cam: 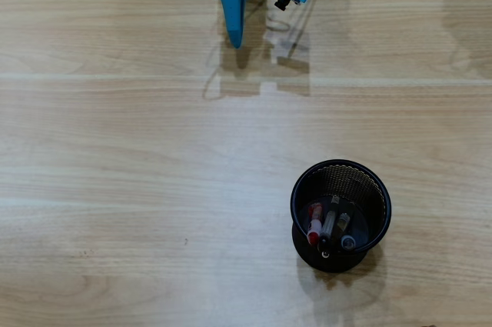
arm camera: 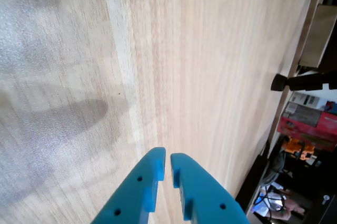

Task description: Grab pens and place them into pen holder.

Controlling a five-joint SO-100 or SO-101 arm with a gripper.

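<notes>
The blue pincer (arm camera: 167, 167) hangs over the bare worktop (cam: 154, 188), its tips almost together and holding nothing. The pens (cam: 329, 223) stand in the pen holder (cam: 340, 169), far away from it.

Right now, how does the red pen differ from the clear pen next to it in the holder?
The red pen has a red body and leans at the left of the pen holder in the overhead view; the clear pen has a see-through, greyish barrel and sits nearer the middle. Both stand inside the cup, untouched by the gripper, which is far off.
</notes>
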